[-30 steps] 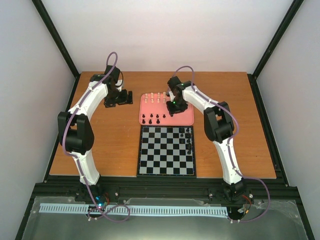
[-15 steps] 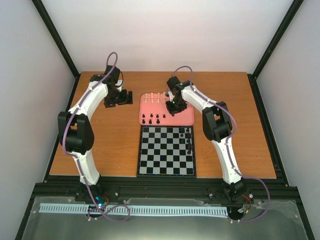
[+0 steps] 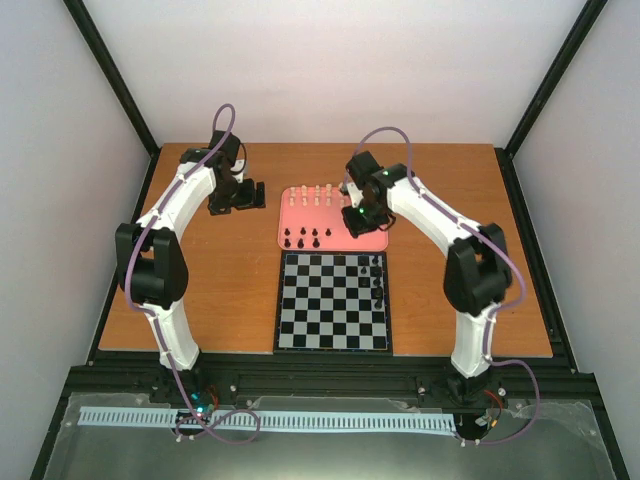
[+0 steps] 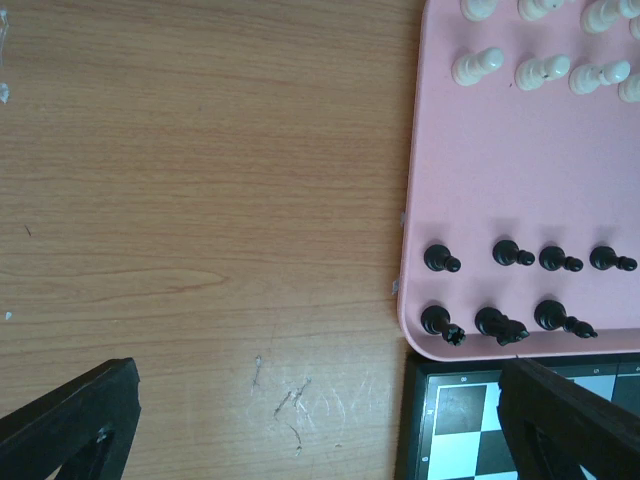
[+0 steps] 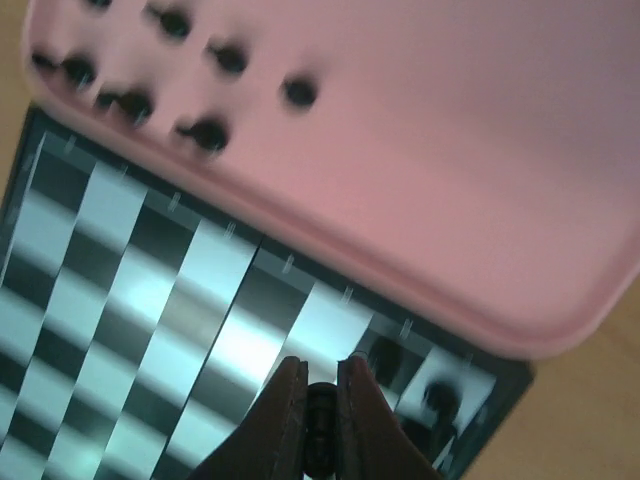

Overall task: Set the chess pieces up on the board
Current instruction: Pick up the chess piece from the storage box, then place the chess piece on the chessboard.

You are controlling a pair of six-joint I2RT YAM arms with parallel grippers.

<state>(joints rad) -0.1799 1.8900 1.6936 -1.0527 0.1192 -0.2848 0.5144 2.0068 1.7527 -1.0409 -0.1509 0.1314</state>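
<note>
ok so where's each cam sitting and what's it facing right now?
Top external: high behind the bases, looking down on the table; left arm and right arm both show.
Left wrist: on the left arm, facing down at bare wood beside the pink tray; the open left claw frames the bottom corners.
Right wrist: faces down at the tray edge and board; right claw shut on a black piece.
Shared: all three show tray and board.
</note>
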